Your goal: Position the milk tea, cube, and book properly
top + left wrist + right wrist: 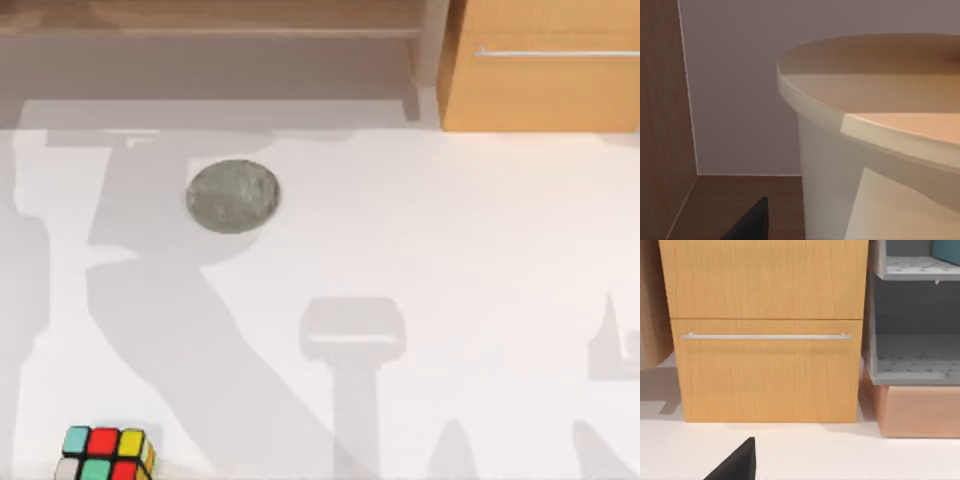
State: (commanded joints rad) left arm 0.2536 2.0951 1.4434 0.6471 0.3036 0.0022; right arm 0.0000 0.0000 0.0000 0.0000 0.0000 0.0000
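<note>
Finger state on both grippers cannot be told; table (pixel 450 250) carries one cube (pixel 106 455), one grey disc (pixel 232 196).

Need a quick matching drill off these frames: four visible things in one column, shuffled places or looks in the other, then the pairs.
Things:
1. small multicoloured puzzle cube
2. flat grey round disc
3. orange wooden cabinet with a metal bar handle
4. grey open shelf unit

Places:
A. far right edge of the top view
B. beside the cabinet in the right wrist view
C. near left corner of the white table
D. left half of the table, towards the back

Pairs: 1-C, 2-D, 3-A, 4-B
</note>
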